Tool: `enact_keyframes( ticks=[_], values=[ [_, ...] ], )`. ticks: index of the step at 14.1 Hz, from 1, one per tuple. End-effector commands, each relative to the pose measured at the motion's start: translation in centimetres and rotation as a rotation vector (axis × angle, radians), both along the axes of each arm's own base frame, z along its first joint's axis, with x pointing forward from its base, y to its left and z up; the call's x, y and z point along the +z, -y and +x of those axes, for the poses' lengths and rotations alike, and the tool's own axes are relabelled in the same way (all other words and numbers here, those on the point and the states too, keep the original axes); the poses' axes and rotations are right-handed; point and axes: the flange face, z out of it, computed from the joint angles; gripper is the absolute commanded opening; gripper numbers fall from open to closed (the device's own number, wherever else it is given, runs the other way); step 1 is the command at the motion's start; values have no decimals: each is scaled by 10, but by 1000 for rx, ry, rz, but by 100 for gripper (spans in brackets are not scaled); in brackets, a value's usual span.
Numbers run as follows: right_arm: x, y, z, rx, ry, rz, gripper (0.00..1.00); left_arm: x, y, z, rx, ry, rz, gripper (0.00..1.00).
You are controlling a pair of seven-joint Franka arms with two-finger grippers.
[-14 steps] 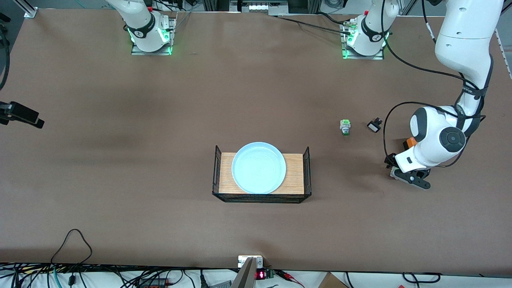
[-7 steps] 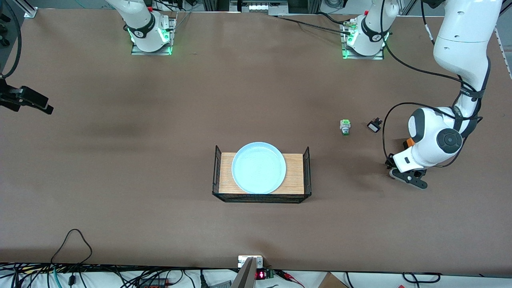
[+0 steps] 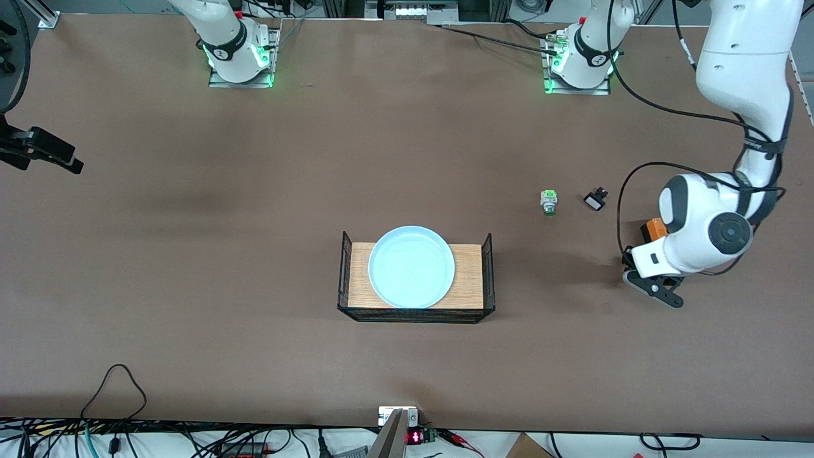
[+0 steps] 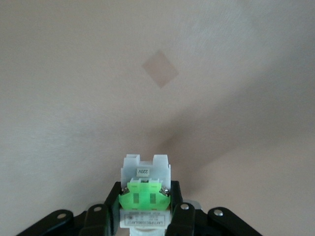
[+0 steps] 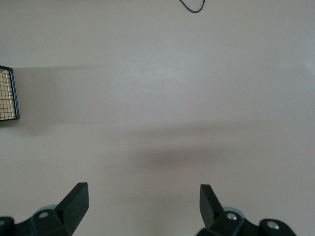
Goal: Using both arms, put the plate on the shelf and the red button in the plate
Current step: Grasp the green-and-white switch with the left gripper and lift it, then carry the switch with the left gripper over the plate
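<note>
Pale-blue and smooth, the plate (image 3: 411, 266) is a round shallow dish with a low raised rim, lying on the light wooden board of a black wire tray (image 3: 416, 314) near the middle of the table (image 3: 254, 267). At the left arm's end of the table, the left gripper (image 4: 145, 209) is clenched on the red button (image 4: 145, 191), a small white plastic switch with a bright green block; a tiny grey label on its white end reads "220V", upside down in the left wrist view. Its red cap cannot be seen. In the front view that gripper (image 3: 655, 286) hangs low over the brown tabletop, just beside an orange box (image 3: 652, 228) half hidden by the arm's wrist. A similar white-and-green switch (image 3: 549, 202) with a green end lies on the table farther from the camera than the tray, and a small black part with a white face (image 3: 595, 200) sits near it, toward the left arm's end. The right gripper (image 5: 144, 199) waits with its black fingers spread wide apart over bare matte tabletop, one corner of the wire tray (image 5: 9, 94) showing in the right wrist view.
</note>
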Motion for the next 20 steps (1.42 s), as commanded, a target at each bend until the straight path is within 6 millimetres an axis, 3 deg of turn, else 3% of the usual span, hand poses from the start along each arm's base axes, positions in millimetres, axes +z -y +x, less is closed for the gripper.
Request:
enact_keyframes(
  ticks=[1, 3, 6, 8, 12, 14, 17, 19, 20],
  values=[
    [11, 0, -2, 27, 6, -11, 100, 78, 35, 27, -39, -67, -2, 17],
    [10, -7, -2, 39, -6, -19, 100, 120, 64, 35, -25, -82, -2, 18],
    [8, -10, -3, 78, -18, -24, 100, 196, 146, 28, 3, -57, -119, 18],
    [8, -9, -5, 98, -36, -42, 100, 204, 196, 14, 100, -117, -202, 18],
    [8, -7, -6, 85, -39, -35, 100, 250, 304, -8, 289, -78, -236, 18],
    [8, -8, -6, 48, -38, -35, 100, 250, 352, -14, 350, -63, -239, 18],
    [8, -10, -5, 37, -38, -39, 100, 242, 384, 2, 380, 18, -320, 18],
    [8, -10, -6, 46, -40, -38, 100, 225, 398, 10, 378, 69, -365, 18],
    [8, -8, -6, 46, -40, -38, 100, 215, 416, 8, 361, 91, -379, 18]
  ],
)
